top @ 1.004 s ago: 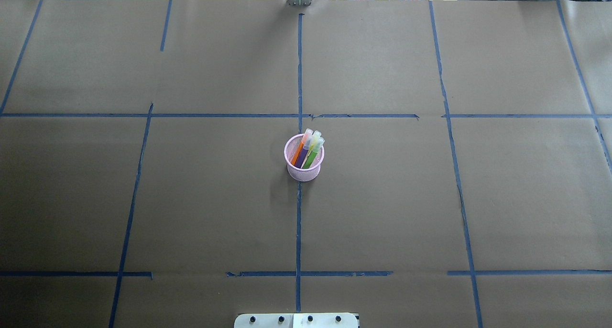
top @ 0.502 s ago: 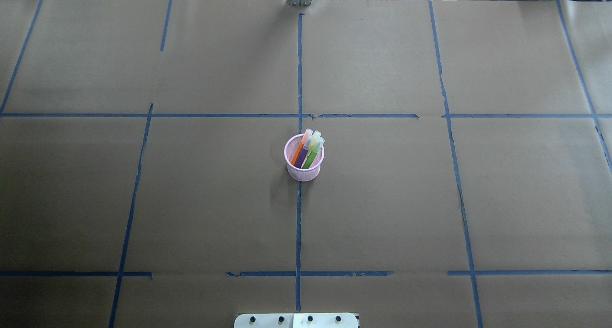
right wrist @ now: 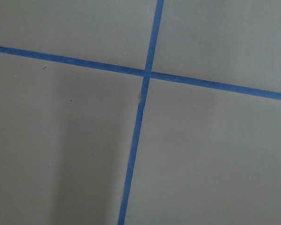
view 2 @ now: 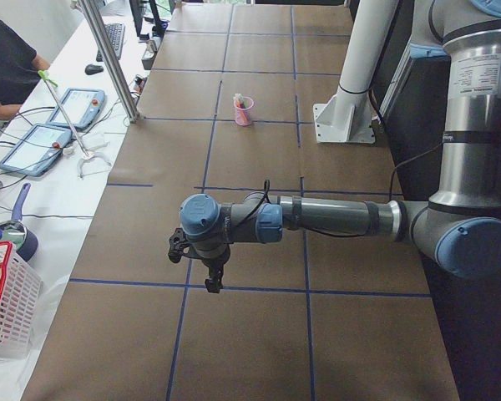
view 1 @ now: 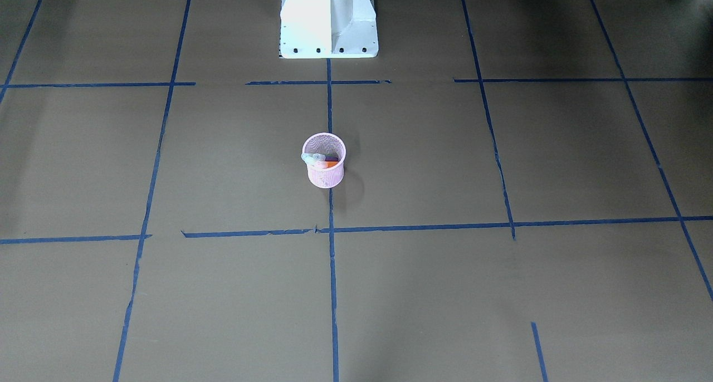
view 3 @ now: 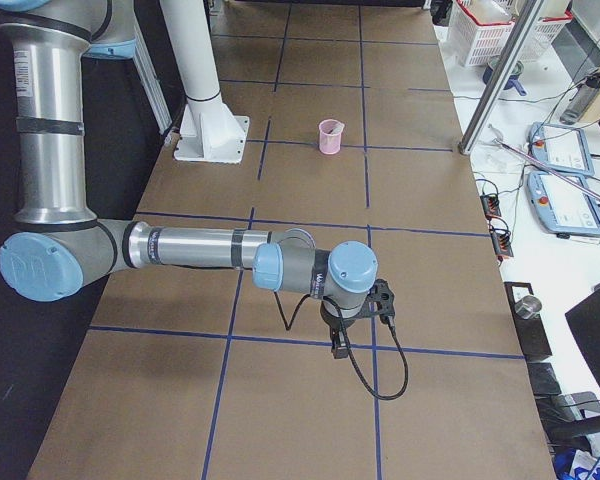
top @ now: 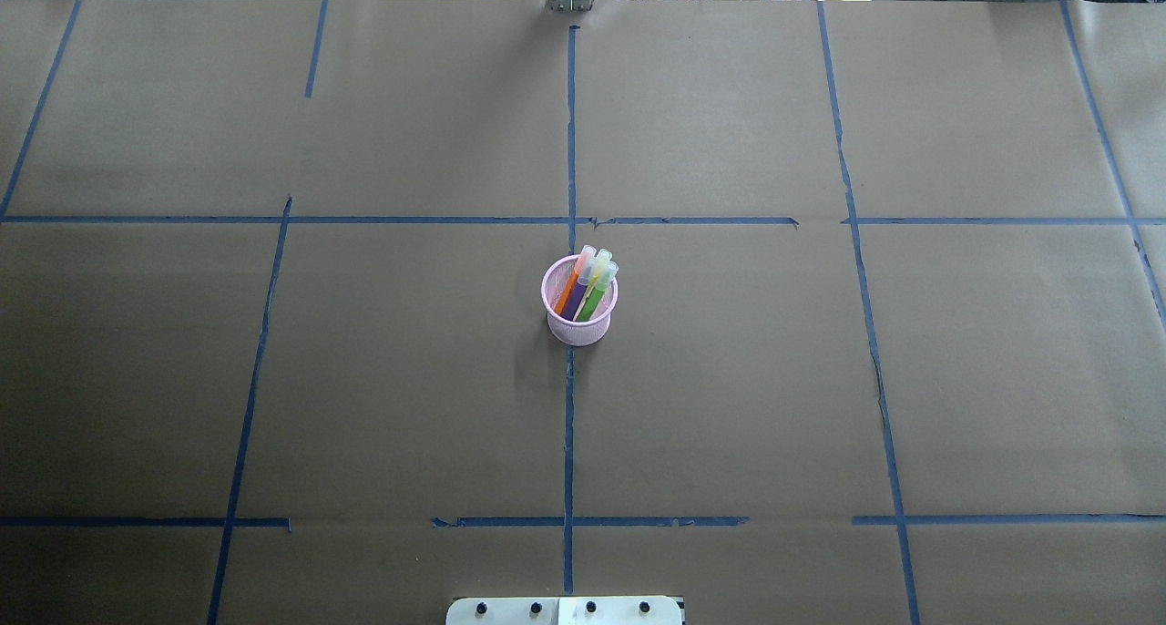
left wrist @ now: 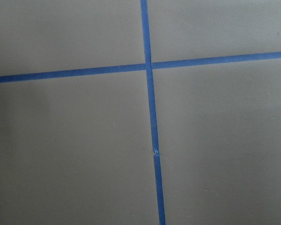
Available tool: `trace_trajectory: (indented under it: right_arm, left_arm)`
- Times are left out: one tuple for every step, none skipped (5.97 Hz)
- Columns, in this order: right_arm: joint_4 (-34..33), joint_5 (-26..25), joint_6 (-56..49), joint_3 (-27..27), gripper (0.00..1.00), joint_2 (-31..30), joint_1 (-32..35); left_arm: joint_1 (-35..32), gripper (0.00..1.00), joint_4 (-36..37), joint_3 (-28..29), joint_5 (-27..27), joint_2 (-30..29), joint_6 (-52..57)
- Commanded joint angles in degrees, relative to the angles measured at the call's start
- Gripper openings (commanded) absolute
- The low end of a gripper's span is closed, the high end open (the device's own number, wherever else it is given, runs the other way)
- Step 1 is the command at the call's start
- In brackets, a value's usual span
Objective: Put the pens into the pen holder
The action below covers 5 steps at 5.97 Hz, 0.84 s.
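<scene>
The pink mesh pen holder (top: 579,330) stands upright at the table's middle, on the centre tape line. Three pens lean inside it, orange (top: 570,286), purple (top: 579,299) and green (top: 596,299), with their pale caps sticking over the far rim. The front-facing view shows the holder (view 1: 326,176) with the caps at its rim. My left gripper (view 2: 213,280) hangs over the table's left end, far from the holder (view 2: 244,111). My right gripper (view 3: 338,345) hangs over the right end. I cannot tell whether either is open or shut. Both wrist views show only brown paper and blue tape.
Blue tape lines (top: 569,425) divide the brown paper. The white robot base (view 1: 328,20) stands at the near edge. A side bench holds tablets (view 2: 42,146), a white basket (view 2: 8,309) and a seated person (view 2: 4,67).
</scene>
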Motion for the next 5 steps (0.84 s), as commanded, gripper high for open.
trace_trajectory:
  right_arm:
    - [0.0, 0.1, 0.3, -0.2, 1.0, -0.2, -0.1]
    - [0.0, 0.3, 0.3, -0.3, 1.0, -0.5, -0.1]
    - [0.0, -0.2, 0.7, -0.2, 1.0, -0.4, -0.1]
    - [0.0, 0.2, 1.0, 0.0, 1.0, -0.5, -0.1]
    - [0.1, -0.1, 0.9, 0.1, 1.0, -0.5, -0.1]
  left_arm:
    - [0.0, 1.0, -0.1, -0.2, -0.3, 0.0, -0.2]
    - [0.0, 1.0, -0.4, -0.2, 0.2, 1.2, 0.1]
    - [0.0, 1.0, -2.6, 0.9, 0.0, 1.4, 0.0]
    - [0.0, 1.0, -2.9, -0.1, -0.2, 1.5, -0.2]
    - [0.0, 1.0, -3.0, 0.8, -0.2, 1.3, 0.1]
